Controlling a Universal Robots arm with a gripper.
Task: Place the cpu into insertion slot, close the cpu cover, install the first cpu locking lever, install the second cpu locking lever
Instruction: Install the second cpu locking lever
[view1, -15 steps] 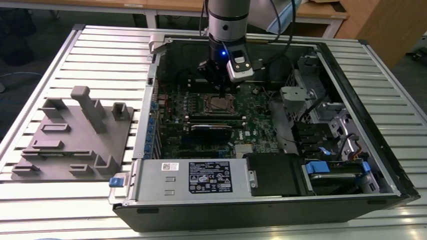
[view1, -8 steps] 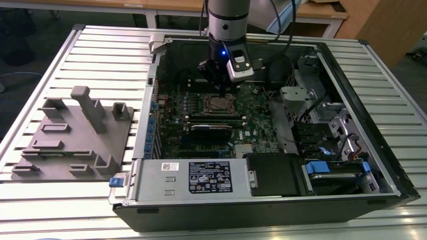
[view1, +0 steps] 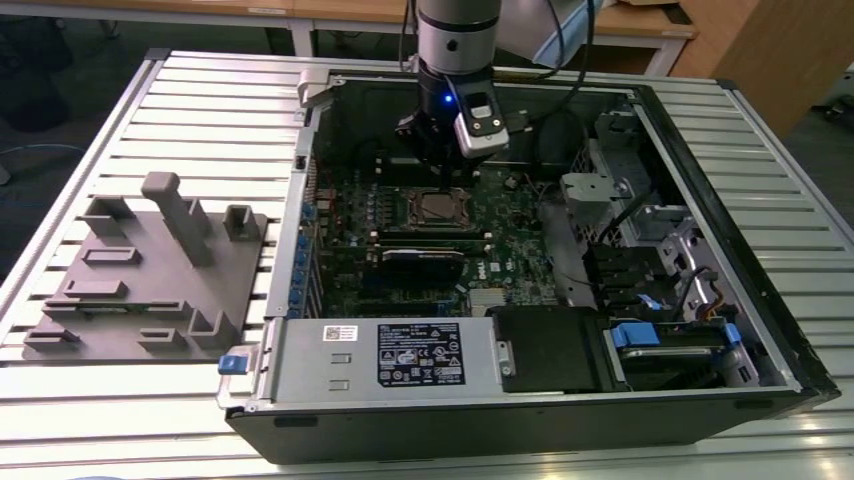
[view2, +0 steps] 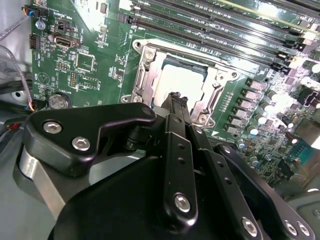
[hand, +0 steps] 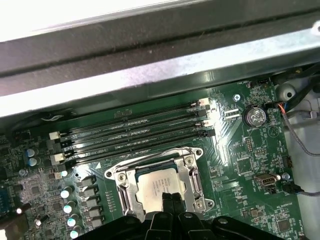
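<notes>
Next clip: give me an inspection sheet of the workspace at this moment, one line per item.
Surface: slatted metal table carrying an open computer case.
Job's things: cpu seated in the insertion slot; cpu cover lies down around it.
Clutter: grey fixture block on the table at the exterior view's left.
Gripper: gripper shut, empty, tips just above the cpu's edge.
Cables: bundle beside the blue-handled bay, thin wires at the motherboard edge, and the arm's own cable.
Surroundings: wooden desks behind, dark floor.
</notes>
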